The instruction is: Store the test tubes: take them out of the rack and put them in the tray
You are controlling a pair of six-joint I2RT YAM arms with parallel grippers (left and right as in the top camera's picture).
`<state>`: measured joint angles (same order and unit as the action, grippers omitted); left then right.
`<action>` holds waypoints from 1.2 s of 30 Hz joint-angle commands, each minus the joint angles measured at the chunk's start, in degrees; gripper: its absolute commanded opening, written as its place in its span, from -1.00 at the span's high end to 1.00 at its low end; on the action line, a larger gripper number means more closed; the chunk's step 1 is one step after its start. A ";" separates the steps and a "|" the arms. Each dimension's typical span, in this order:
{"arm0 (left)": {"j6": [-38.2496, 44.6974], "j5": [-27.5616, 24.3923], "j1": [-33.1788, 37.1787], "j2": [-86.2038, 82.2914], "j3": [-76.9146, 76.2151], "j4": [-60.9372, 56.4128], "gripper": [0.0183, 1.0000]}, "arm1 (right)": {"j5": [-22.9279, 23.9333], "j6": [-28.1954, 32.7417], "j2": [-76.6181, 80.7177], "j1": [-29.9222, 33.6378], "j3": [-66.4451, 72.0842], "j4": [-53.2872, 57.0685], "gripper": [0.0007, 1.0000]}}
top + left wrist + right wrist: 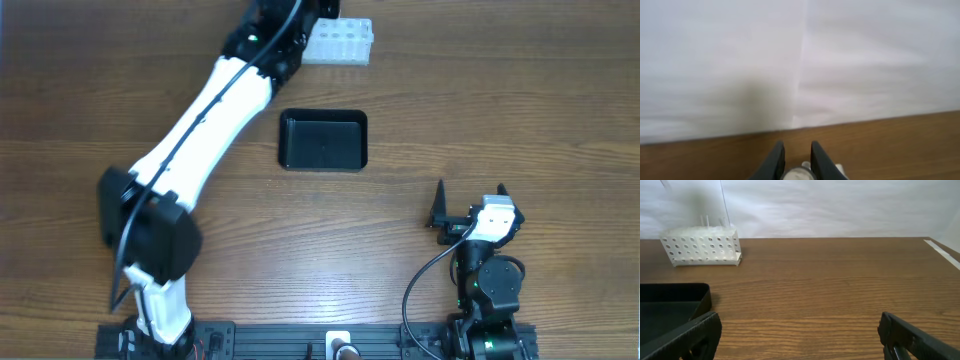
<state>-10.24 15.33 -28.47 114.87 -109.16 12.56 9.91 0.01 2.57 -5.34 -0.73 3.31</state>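
Rack [340, 42] at the worktop's [520, 100] far edge, long axis running left to right, with the black tray [323, 140] just in front of it. One test tube [726, 205] stands nearly upright above the rack, slightly tilted, its upper end cut off; the clear glass is hard to make out. Left pincer [797, 162], over the rack and partly hiding it from above, is clenched on the tube's pale top. Right pincer [800, 342] is spread wide, grasping nothing, well apart from the tray.

1 rack [340, 42], 1 blk tray [323, 140], 1 left gripper [795, 159], 1 right gripper [470, 196]; tubes [726, 210]: can't count.
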 commanded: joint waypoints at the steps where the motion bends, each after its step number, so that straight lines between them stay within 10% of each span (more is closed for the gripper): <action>1: 0.76 0.76 -1.09 -4.81 -0.83 6.54 0.80 | -0.22 -0.15 -0.26 -0.33 0.46 0.09 -0.98; 15: -22.21 0.70 -4.00 -5.25 15.37 25.20 0.81 | -0.22 -0.15 -0.26 -0.33 0.46 0.09 -0.99; 36: -21.49 -0.55 -4.33 1.42 20.83 23.71 0.80 | -0.22 -0.15 -0.26 -0.33 0.46 0.09 -0.98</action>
<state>-32.38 15.16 -32.67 114.74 -88.68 36.38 9.93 -0.01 2.57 -5.34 -0.73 3.31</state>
